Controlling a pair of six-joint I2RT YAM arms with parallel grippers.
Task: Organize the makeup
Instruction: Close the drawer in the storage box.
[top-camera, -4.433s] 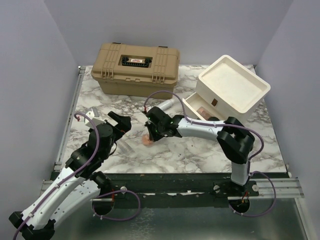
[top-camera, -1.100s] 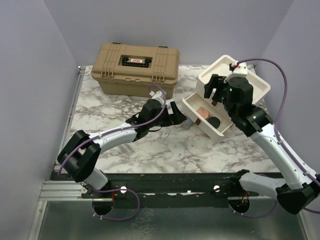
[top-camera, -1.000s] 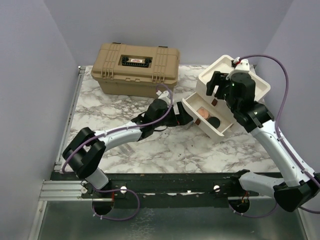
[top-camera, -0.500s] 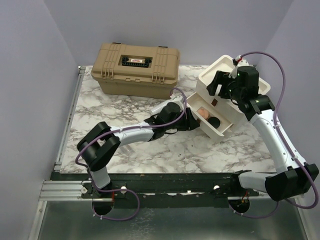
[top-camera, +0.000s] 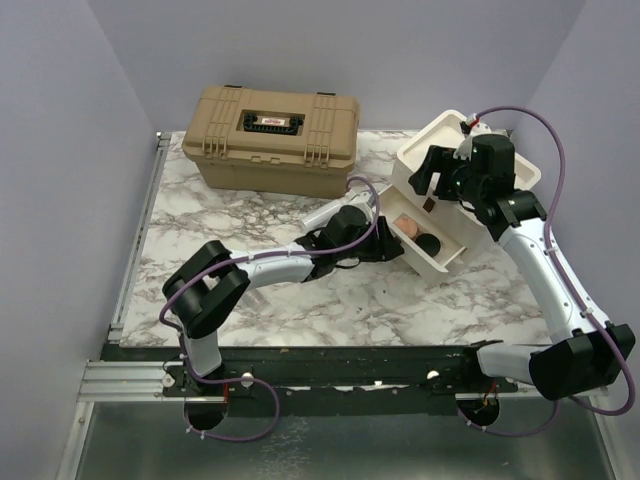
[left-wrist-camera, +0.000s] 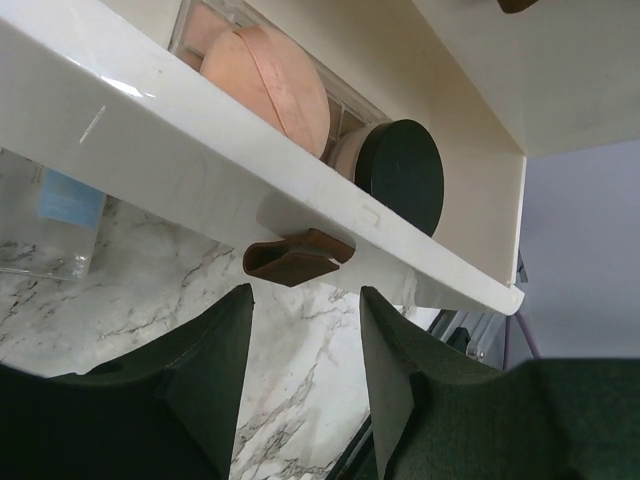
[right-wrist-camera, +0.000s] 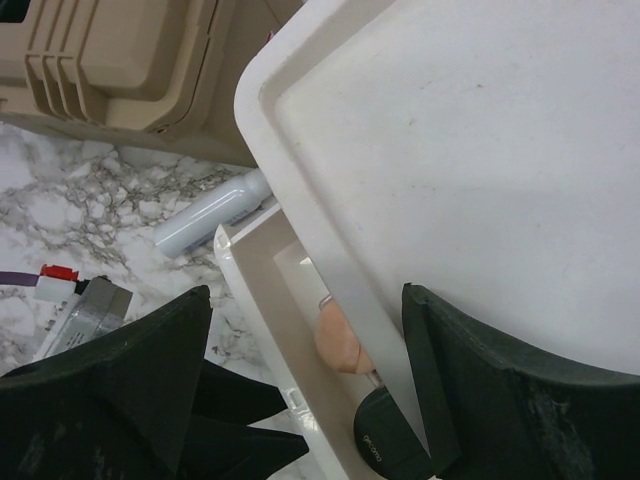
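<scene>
The white box (top-camera: 470, 165) has its drawer (left-wrist-camera: 250, 170) pulled out. In the drawer lie a pink sponge (left-wrist-camera: 275, 90) and a black round compact (left-wrist-camera: 402, 175), which also show as the sponge (top-camera: 405, 228) and the compact (top-camera: 428, 243) from above. My left gripper (left-wrist-camera: 305, 292) is open, about as wide as the brown pull tab (left-wrist-camera: 298, 257), with its tips just short of the tab. My right gripper (right-wrist-camera: 307, 290) hangs open over the box's top tray edge. A silvery-lavender tube (right-wrist-camera: 215, 215) lies on the marble beside the drawer. A clear packet with a light-blue piece (left-wrist-camera: 65, 200) lies under the drawer front.
The tan latched case (top-camera: 270, 135) stands at the back left of the marble table (top-camera: 200, 200). My left arm (top-camera: 290, 262) stretches across the middle toward the drawer. Grey walls close in the table on both sides.
My left arm has reached farther right to the drawer front and its jaws have narrowed. The right gripper has risen and moved far right and back, from the middle of the table to above the white box.
</scene>
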